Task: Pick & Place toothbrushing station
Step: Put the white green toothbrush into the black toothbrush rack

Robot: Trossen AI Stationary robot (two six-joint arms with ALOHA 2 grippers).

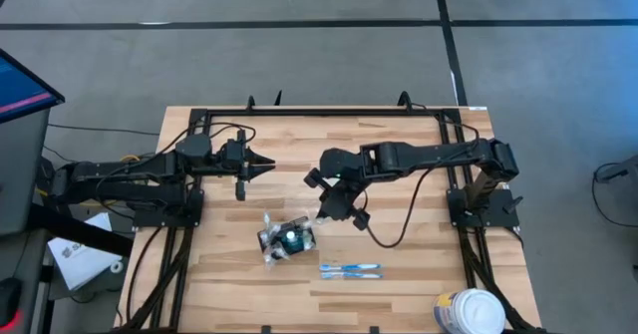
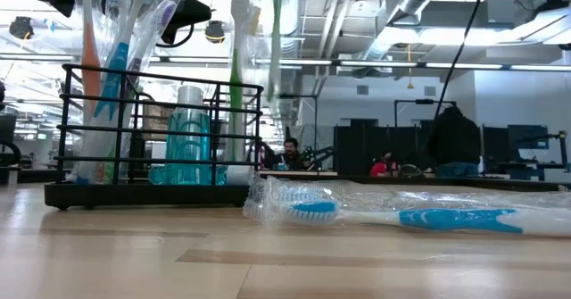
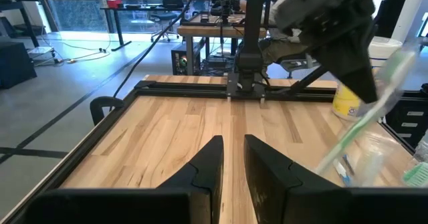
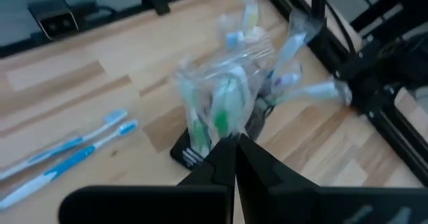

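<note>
Near table centre, the toothbrushing station [image 1: 289, 238] stands upright, loaded with brushes. Right gripper [image 1: 326, 214], at its 1 o'clock, pinches a wrapped green toothbrush [image 4: 221, 114]. Left gripper [image 1: 267, 162], at 11 o'clock, nearly closed, empty.

White tub [image 1: 471, 313] cut off by the high view's bottom edge

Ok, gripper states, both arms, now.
Left gripper: nearly closed, empty, hovering over the table.
Right gripper: shut on a wrapped green toothbrush above the holder.
</note>
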